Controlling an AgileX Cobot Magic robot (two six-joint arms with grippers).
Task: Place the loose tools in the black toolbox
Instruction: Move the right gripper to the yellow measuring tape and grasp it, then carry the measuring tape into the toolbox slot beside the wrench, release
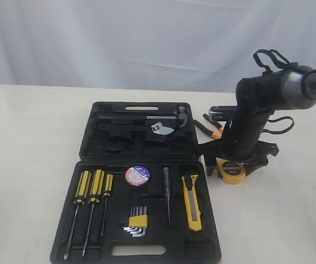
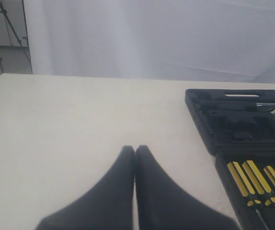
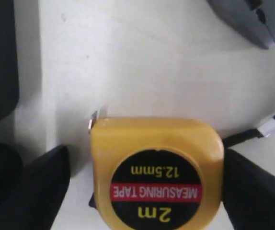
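Our right hand [image 3: 149,188] hangs open astride the small yellow tape measure [image 3: 156,165], one finger on either side, lined up to close on its flanks. The tape measure lies on the bench [image 1: 26,165] just beside the black toolbox [image 1: 210,242], with the pliers [image 1: 208,127] nearby. The roll of tape [image 1: 137,175] and utility knife [image 1: 191,201] sit in moulded slots. Our left hand [image 2: 135,151] hovers closed and empty, clear of the work.

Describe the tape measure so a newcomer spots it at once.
Start at the open black toolbox, then look on the table just off its right side. The tape measure is a yellow case with a round black-and-red label, unlike the orange-handled pliers nearby.
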